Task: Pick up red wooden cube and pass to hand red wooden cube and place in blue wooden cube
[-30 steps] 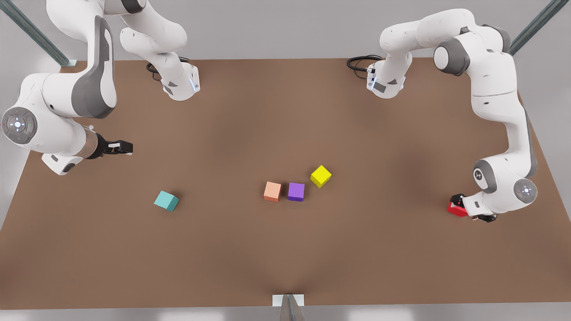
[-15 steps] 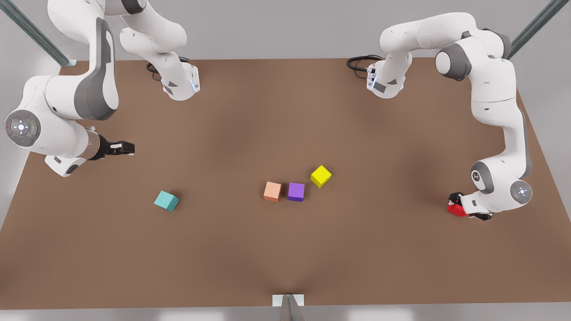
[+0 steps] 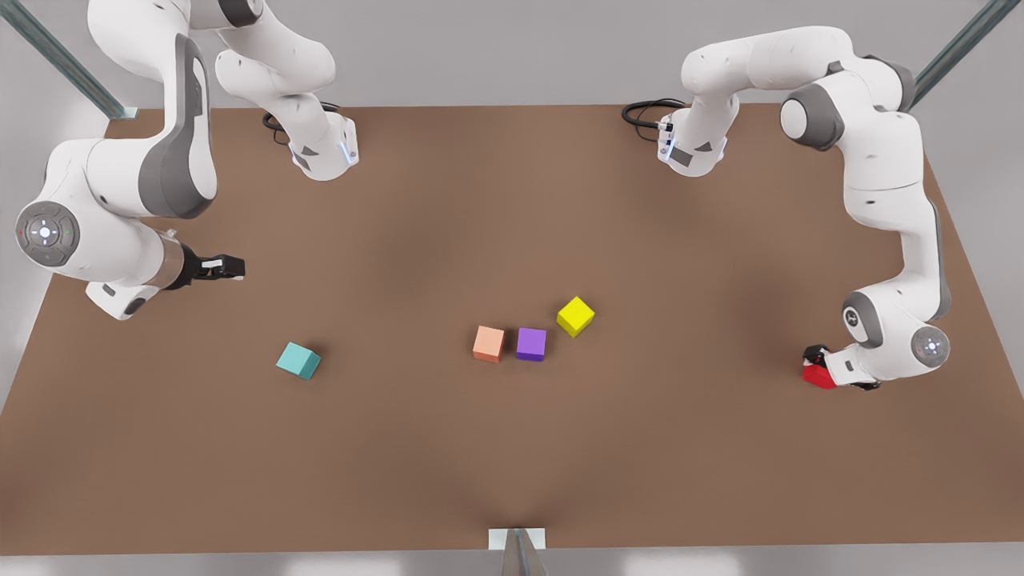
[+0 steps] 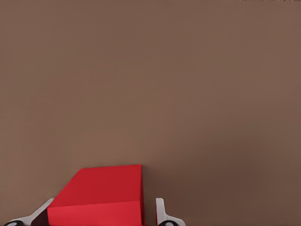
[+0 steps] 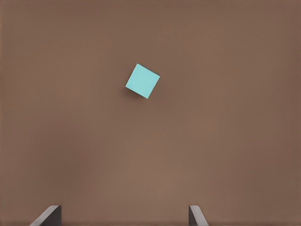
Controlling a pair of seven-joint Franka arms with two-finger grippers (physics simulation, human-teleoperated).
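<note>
1. Front view: the left gripper [image 3: 824, 370], at the front view's right, sits low at the table [image 3: 512, 448] with the red wooden cube [image 3: 818, 376] between its fingers. Compared with a second ago, the wrist has drawn in a little and the cube has barely shifted. The right gripper [image 3: 228, 268], at the front view's left, has edged slightly forward; the blue wooden cube [image 3: 298, 361] lies below and ahead of it, well apart. The salmon cube [image 3: 488, 343], purple cube [image 3: 531, 344] and yellow cube [image 3: 575, 316] have not moved.
2. Left wrist view: the red wooden cube [image 4: 99, 197] sits between the white fingertips [image 4: 160, 212], not yet clamped.
3. Right wrist view: the dark fingertips [image 5: 47, 215] stand wide apart, holding nothing; the blue wooden cube [image 5: 142, 81] lies ahead on the table.
</note>
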